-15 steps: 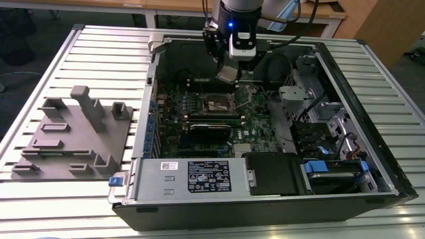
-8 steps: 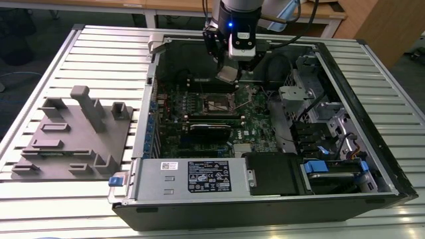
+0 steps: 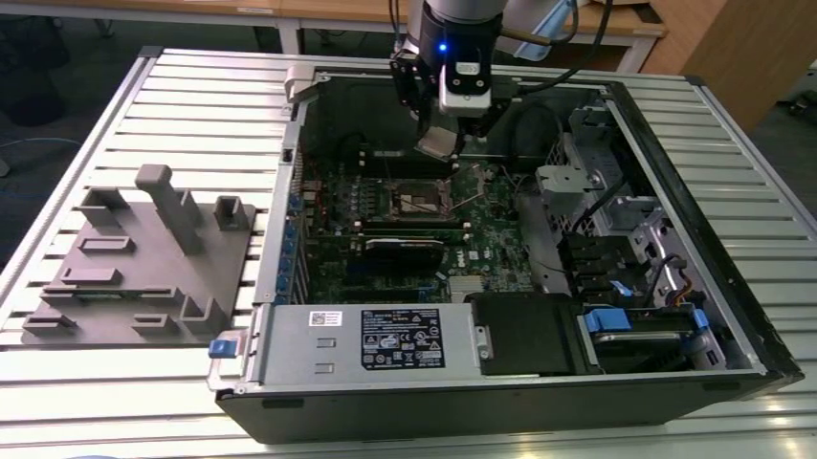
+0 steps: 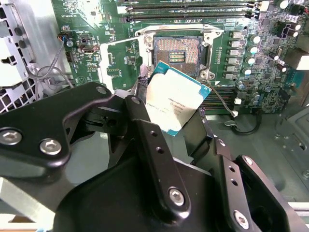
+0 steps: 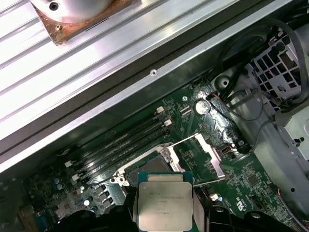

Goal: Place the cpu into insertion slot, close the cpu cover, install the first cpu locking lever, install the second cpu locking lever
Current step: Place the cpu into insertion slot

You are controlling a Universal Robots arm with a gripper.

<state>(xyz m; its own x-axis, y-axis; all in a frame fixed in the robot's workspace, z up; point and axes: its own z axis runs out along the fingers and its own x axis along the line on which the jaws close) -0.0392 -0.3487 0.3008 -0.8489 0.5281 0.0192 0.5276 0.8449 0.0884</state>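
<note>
Here the fingers (image 4: 145,130) grip the cpu (image 4: 176,104) by its edges, tilted, just above the uncovered insertion slot (image 4: 176,50) and apart from it. The slot sits in the motherboard (image 4: 87,19) inside the open computer case (image 3: 511,406) on the desk (image 3: 191,105).

We are seeing the cpu (image 4: 176,101) wearing a smooth, satin silver metal lid over a teal-green board. The gripper (image 4: 170,113) is looking matt black, with shiny steel screws (image 4: 176,195). The motherboard (image 4: 87,29) is gleaming glossy green, and the table (image 3: 191,105) is showing ribbed, brushed aluminium.

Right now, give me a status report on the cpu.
End effector shut on cpu, over the board. Slot bare, cpu not in yet. Nothing seen between them.
</note>
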